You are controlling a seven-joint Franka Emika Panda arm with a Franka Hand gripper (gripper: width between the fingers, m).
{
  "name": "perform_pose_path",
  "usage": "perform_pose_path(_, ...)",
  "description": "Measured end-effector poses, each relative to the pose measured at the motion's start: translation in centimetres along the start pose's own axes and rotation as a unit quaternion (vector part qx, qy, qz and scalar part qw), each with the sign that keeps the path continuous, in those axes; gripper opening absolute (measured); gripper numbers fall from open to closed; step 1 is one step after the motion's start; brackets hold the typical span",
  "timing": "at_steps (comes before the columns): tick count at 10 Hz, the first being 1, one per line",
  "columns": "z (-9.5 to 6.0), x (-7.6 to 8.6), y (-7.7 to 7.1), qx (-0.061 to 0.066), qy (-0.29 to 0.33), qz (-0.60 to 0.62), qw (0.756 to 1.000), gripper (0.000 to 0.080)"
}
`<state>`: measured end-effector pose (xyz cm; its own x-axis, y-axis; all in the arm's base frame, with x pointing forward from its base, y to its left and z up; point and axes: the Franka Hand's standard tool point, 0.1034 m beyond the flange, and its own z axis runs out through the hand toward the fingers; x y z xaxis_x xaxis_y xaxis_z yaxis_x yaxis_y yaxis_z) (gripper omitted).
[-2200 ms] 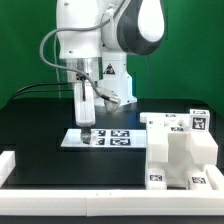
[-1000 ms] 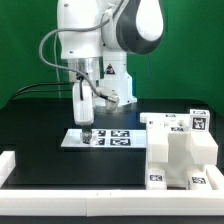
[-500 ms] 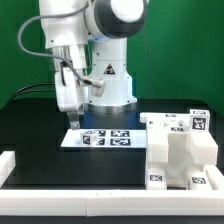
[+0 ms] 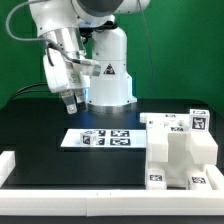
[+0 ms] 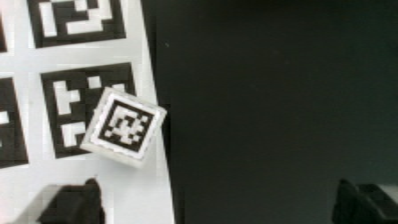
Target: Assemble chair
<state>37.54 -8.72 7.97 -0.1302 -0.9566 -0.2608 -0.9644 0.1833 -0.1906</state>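
My gripper [image 4: 70, 102] hangs open and empty above the black table, up and toward the exterior view's left of the marker board [image 4: 100, 138]. In the wrist view the two dark fingertips [image 5: 68, 205] stand far apart with nothing between them; the gripper [image 5: 222, 206] is over the board's edge [image 5: 160, 40]. A small white square part with a tag [image 5: 125, 125] lies tilted on the marker board, apart from the fingers. The large white chair parts [image 4: 180, 150], with tags on their faces, stand grouped at the exterior view's right.
A white rail [image 4: 100, 190] runs along the table's front, with a white block [image 4: 6, 163] at its left end. The robot's base [image 4: 108, 85] stands behind the marker board. Black tabletop [image 5: 285, 100] lies beside the board.
My gripper was down at the marker board; it has risen and swung toward the exterior view's left. The small tagged part stays on the board.
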Motion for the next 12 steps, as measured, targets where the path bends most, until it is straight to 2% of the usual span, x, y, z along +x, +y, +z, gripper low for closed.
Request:
perform_pose_path(1,0.1,-0.1,-0.2,-0.004,-0.002,-0.011,1.000,0.0649)
perform_pose_path(2,0.3,-0.2,-1.4,-0.010,-0.006,-0.039,0.999,0.0649)
perform_pose_path(3,0.4,-0.4,-2.4,-0.010,-0.012,-0.068,0.998,0.0649)
perform_pose_path(5,0.1,-1.6,-4.2,0.000,-0.030,-0.146,0.989,0.0649)
perform_pose_path(6,-0.4,-2.2,-4.5,0.014,-0.043,-0.183,0.982,0.0649)
perform_pose_path(10,-0.2,-2.0,-4.3,0.009,-0.050,-0.178,0.983,0.0649)
perform_pose_path(11,-0.6,-1.6,-5.1,0.015,-0.096,-0.188,0.977,0.0649)
perform_pose_path(12,-0.1,-0.1,-6.1,0.014,-0.117,-0.183,0.976,0.0649)
